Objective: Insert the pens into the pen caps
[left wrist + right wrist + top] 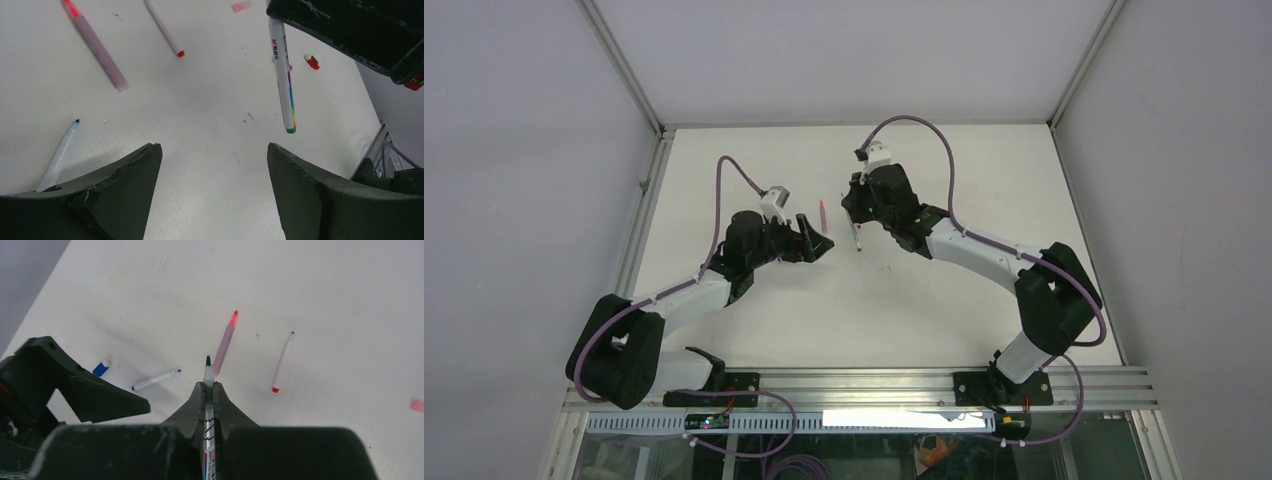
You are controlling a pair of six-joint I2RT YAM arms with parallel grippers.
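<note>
Right claw (209, 385) is clamped on a green pen (207, 371), the tip poking past its fingertips, held over the bench (325, 285). Left claw (215, 155) hangs spread and empty nearby. The pen looks light, stiff and slick, best gripped mid-barrel. On one side of the pink pen (224, 344) lie a blue pen (155, 380) and blue cap (101, 368); on the other, a white pen (282, 361) and what looks like a pink cap (416, 405). The bench is smooth and white, closed in by grey walls (524, 150).
</note>
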